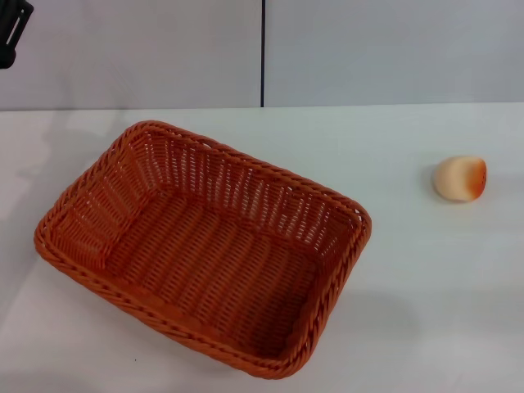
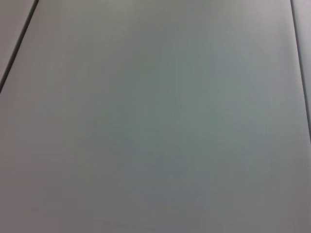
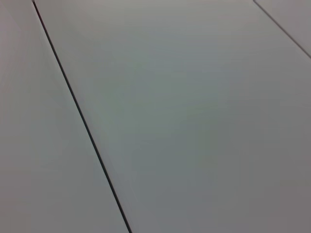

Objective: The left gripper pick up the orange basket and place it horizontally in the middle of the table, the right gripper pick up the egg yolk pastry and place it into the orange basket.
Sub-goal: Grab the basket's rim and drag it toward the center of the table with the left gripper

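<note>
The orange basket (image 1: 205, 246) rests on the white table (image 1: 426, 311), left of centre and turned at a slant, with nothing inside it. The egg yolk pastry (image 1: 460, 178), a small cream ball with an orange-red patch, lies on the table far to the basket's right, well apart from it. A black piece of the left gripper (image 1: 10, 33) pokes into the head view's top left corner, high above and behind the basket. The right gripper is out of view. Both wrist views hold only plain grey panels.
A grey wall (image 1: 368, 49) with a dark vertical seam (image 1: 263, 53) rises behind the table's far edge. Bare tabletop lies between the basket and the pastry and along the front right.
</note>
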Controlling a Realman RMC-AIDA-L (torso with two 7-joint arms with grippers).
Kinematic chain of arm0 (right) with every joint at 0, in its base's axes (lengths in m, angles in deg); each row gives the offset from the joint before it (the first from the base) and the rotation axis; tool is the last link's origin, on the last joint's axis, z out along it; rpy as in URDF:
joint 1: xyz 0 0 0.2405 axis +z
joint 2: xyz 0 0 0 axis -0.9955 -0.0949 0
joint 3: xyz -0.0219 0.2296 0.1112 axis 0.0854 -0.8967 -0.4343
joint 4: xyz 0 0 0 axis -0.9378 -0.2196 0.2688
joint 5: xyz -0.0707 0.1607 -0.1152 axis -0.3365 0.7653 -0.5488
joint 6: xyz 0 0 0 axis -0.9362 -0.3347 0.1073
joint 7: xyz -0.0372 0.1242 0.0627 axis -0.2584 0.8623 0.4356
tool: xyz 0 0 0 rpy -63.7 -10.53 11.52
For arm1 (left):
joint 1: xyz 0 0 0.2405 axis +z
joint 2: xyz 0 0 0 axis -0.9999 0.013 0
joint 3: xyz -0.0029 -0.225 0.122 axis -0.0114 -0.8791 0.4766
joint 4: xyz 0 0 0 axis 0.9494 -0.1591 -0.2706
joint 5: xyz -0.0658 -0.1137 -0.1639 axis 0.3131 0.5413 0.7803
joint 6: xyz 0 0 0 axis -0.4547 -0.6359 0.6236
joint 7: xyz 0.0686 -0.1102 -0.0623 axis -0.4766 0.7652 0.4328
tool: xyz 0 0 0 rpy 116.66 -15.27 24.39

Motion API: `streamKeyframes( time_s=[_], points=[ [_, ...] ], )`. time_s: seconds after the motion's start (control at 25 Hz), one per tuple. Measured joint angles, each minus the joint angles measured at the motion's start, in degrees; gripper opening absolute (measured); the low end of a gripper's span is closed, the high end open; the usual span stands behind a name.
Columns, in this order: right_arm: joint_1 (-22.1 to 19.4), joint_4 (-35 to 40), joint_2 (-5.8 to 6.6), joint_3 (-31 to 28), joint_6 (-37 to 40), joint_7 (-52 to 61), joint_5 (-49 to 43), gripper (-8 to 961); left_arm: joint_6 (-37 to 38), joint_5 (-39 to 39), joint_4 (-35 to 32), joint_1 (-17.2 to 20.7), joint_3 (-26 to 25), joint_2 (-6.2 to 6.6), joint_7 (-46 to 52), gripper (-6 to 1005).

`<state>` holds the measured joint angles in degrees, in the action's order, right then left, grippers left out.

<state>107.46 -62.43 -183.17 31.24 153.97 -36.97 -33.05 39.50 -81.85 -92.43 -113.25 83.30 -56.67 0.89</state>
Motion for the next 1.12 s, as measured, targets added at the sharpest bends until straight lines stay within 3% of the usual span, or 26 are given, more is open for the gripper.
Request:
streamKeyframes(
  time_s=[0.68,0.76,0.8,0.84,0.96,1.0,1.04,1.12],
  points=[
    [0.1,0.0,0.00,0.2,0.0,0.1,-0.1,652,-0.9,-0.1,-0.1,-0.2,2.4,0.30,3.0,782],
    [0.2,-0.1,0.00,0.3,-0.1,0.1,-0.1,652,-2.4,-0.2,-1.0,-0.1,4.2,1.17,6.4,779],
    [0.1,-0.1,-0.02,0.3,-0.1,0.1,-0.1,652,-3.0,-0.2,-2.0,0.0,5.9,2.22,8.8,777],
    [0.1,-0.1,-0.02,0.3,-0.1,0.1,-0.1,652,-3.0,-0.2,-2.0,0.0,5.9,2.22,8.8,775],
    [-0.2,-0.1,-0.08,0.2,-0.1,0.1,-0.1,652,-4.8,-0.2,-5.1,-0.2,9.8,5.08,15.5,770],
    [-0.4,-0.1,-0.09,0.1,-0.1,0.1,-0.1,652,-6.8,-1.7,-7.5,-0.4,10.5,6.87,22.3,768],
    [-0.4,-0.1,-0.09,0.1,-0.1,0.1,-0.1,652,-6.8,-1.7,-7.5,-0.4,10.5,6.87,22.3,766],
    [-0.6,-0.1,-0.09,-0.1,-0.1,0.1,-0.1,652,-9.5,-6.3,-11.5,-0.5,10.4,9.15,31.2,762]
  ],
)
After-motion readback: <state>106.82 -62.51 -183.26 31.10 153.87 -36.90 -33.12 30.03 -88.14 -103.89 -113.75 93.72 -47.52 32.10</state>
